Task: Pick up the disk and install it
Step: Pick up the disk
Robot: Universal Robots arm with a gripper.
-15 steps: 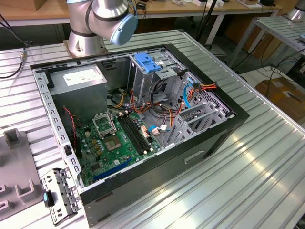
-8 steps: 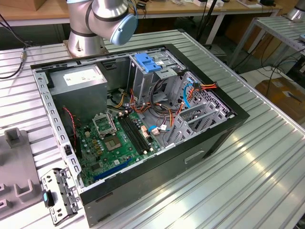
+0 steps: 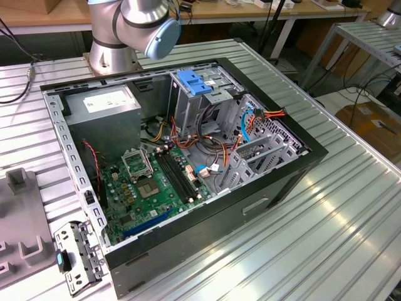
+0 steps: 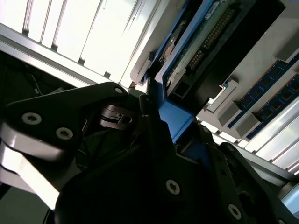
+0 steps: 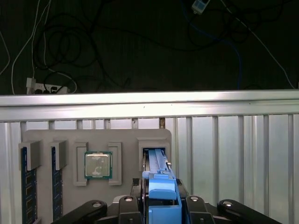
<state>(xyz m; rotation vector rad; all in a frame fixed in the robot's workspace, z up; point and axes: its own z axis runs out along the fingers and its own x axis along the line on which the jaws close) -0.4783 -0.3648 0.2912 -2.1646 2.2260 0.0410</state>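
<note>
First wrist view: hand (image 5: pixel 161 196) snug around the disk (image 5: pixel 158 163).

The tool (image 5: pixel 161 211) was matt black. At its tip the disk (image 5: pixel 161 185) had smooth bright-blue plastic rails. Beyond it, a matt grey tray (image 5: pixel 126 138) lay on the ribbed, shiny metal bench (image 5: pixel 233 149).

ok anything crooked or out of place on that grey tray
Nothing stands out: the disk sits straight in its slot in the grey tray, the processor lies square in its recess, and the memory sticks stand upright.
</note>
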